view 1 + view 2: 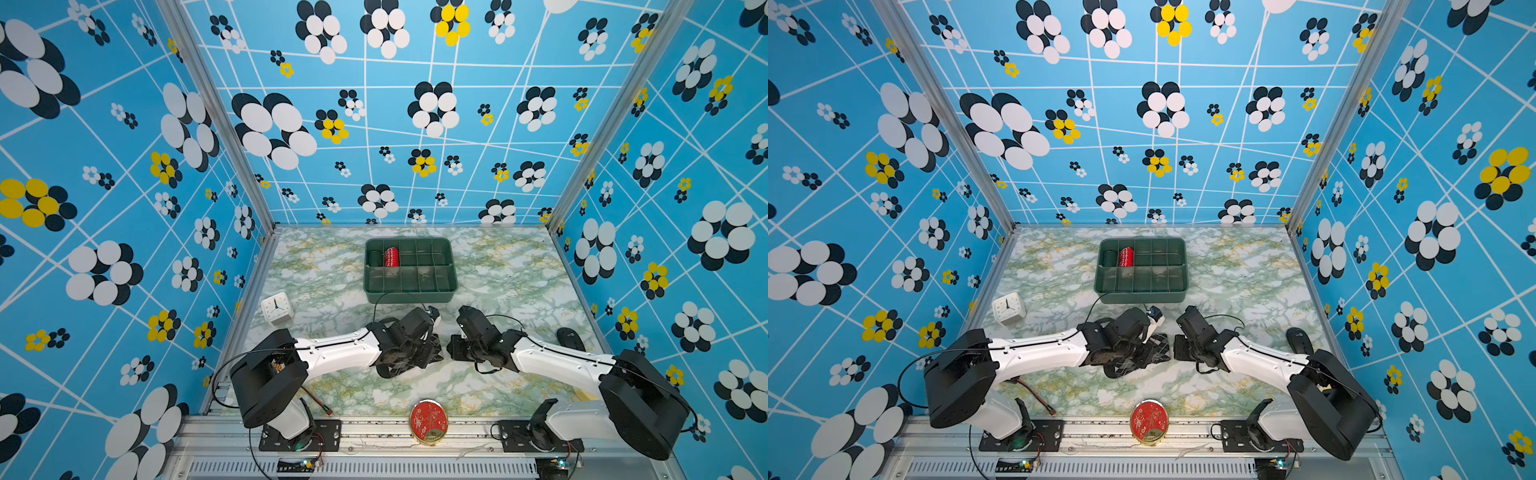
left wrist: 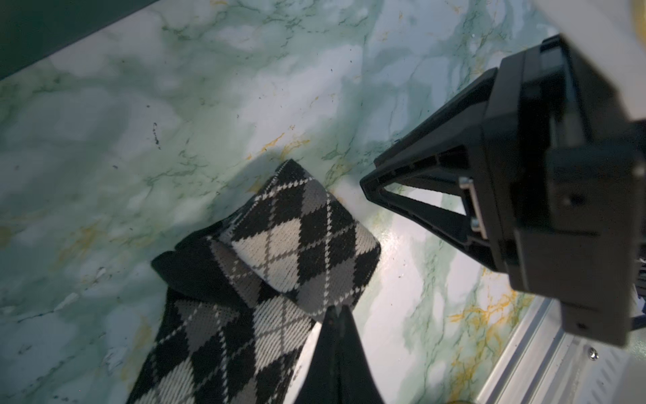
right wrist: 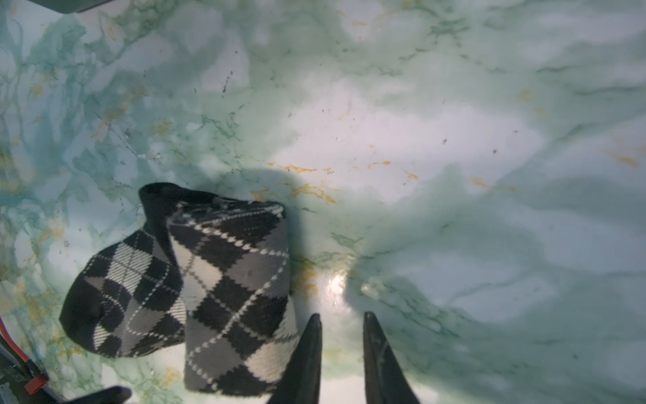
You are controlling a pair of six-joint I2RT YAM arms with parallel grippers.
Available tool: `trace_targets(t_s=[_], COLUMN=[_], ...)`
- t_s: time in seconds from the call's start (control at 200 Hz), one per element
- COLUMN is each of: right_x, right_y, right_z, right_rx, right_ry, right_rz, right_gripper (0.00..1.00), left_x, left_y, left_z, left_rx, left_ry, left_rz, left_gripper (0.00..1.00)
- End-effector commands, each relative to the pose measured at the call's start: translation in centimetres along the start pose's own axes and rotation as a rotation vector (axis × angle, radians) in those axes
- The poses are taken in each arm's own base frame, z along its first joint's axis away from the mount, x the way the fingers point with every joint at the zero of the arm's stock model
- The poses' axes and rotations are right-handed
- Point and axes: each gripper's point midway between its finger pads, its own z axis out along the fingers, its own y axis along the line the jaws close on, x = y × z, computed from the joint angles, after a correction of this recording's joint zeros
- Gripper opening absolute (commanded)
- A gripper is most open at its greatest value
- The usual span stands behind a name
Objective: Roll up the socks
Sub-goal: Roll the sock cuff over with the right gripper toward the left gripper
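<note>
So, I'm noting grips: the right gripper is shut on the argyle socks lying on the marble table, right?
Not quite. The right gripper is open beside the socks, gripping nothing; the right wrist view shows bare marble table between its fingers.

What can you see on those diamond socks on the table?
The socks look like soft knit fabric, black with grey and white diamonds crossed by thin dotted white lines, plus plain black parts. One end is folded over in a flap; the rest lies flat. They rest on the green marbled table. The shut left end effector hovers above the socks, pinching no fabric. The right end effector hangs open beside the flap, not touching.
</note>
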Motion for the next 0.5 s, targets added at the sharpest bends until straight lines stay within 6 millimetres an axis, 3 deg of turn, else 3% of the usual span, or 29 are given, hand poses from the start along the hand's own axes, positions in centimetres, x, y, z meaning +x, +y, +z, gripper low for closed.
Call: trace_targets(t_s=[0.0, 0.495], right_x=[-0.7, -0.6], right_y=[0.7, 0.9], right_z=[0.1, 1.3], right_rx=[-0.026, -0.026], right_ry=[-0.011, 0.011], right_rz=[0.013, 0.007], right_gripper=[0.24, 0.24], left_x=[-0.2, 0.8], left_y=[1.0, 4.0], left_z=[1.0, 2.8], left_rx=[-0.045, -0.117], left_ry=[0.006, 0.047], left_rz=[-0.014, -0.076], left_gripper=[0.0, 0.0])
